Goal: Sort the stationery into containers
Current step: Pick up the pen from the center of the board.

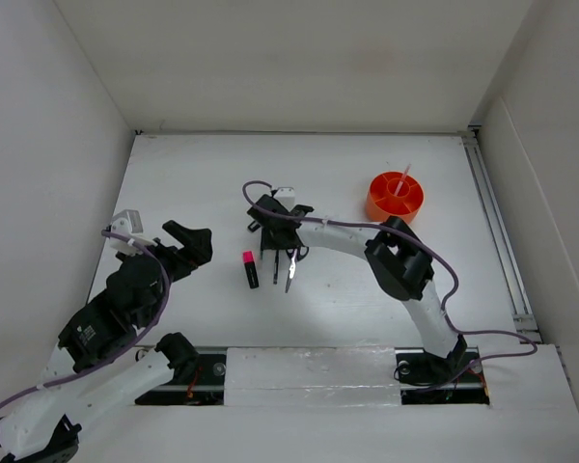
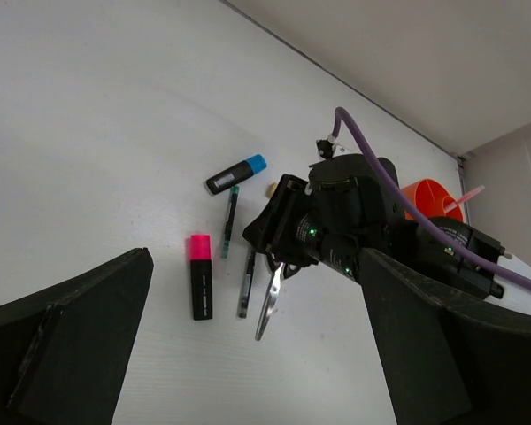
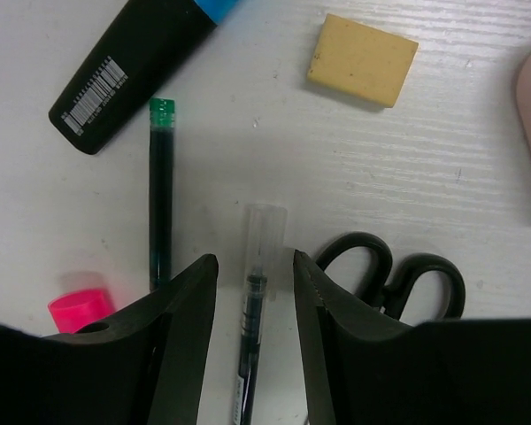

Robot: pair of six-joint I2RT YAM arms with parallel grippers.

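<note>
At mid worktop [image 1: 347, 309], right jaws stand part-open astride 1 clear pen [image 3: 248, 336], gap each side, nothing gripped; scissors [image 3: 398, 283] just beside. Left jaws gape wide, empty. Orange tub [image 1: 376, 207], far right, holds 1 pink pencil [image 1: 402, 177].

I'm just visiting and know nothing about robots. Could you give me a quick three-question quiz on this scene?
1. True or false: the orange tub holds a pink pencil.
2. What lies between the right fingers? A scissors, B clear-capped pen, C eraser.
3. Fill in: the highlighter has a ___ cap.
Key: 1 true; 2 B; 3 pink.
</note>
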